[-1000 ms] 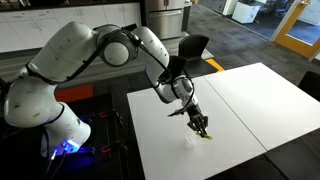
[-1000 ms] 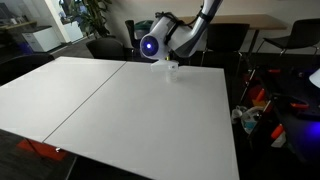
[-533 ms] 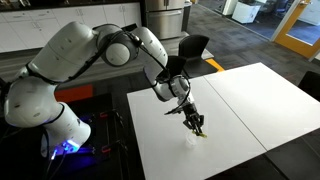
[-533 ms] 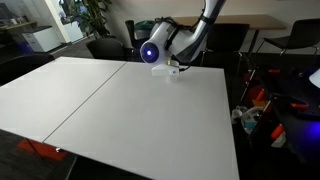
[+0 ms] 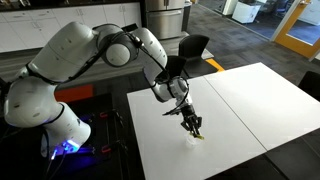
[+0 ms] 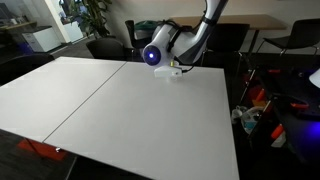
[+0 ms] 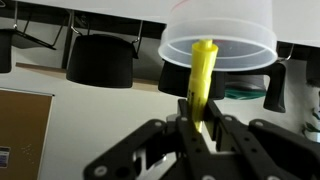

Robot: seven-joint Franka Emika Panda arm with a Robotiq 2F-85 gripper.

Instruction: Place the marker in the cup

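Right up close in the wrist view, the gripper [image 7: 200, 112] was pinched narrow on the yellow marker [image 7: 204, 75], fingers [image 7: 186, 118] pressed against its sides. The marker ran straight from the gripper towards the translucent cup [image 7: 220, 35], its tip right at the cup's open mouth. Beyond them, a dark chair [image 7: 100, 62]. In an exterior view, the gripper [image 5: 197, 127] hung low over the white tabletop [image 5: 245, 105] near its edge, yellow showing at its tip.
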